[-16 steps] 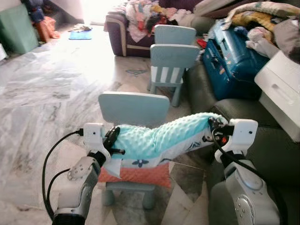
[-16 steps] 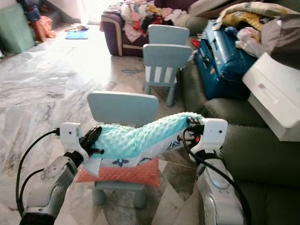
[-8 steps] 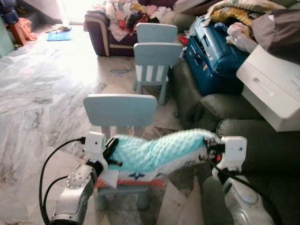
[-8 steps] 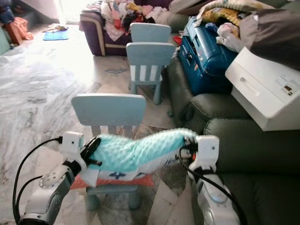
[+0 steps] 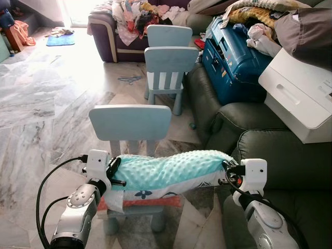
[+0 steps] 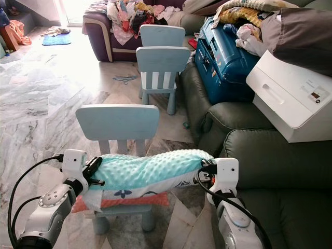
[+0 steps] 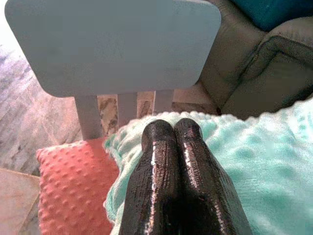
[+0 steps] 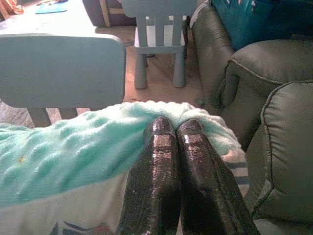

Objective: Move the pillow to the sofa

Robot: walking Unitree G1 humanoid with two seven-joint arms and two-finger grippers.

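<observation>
Left gripper [image 5: 115,167] and right gripper [image 5: 226,169] each pinch one end of the mint-green dimpled fleece pillow [image 5: 168,170], fingers pressed together on the fabric, holding it slung level between them. To the right sits the dark grey-green leather sofa [image 5: 290,155]. Beneath the pillow stands a pale blue child's chair [image 5: 130,123], with an orange dimpled cushion [image 7: 68,186] on its seat.

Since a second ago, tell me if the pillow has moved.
Yes. The pillow now sits below the chair backrest it overlapped before, and its raised right end has come level.
</observation>
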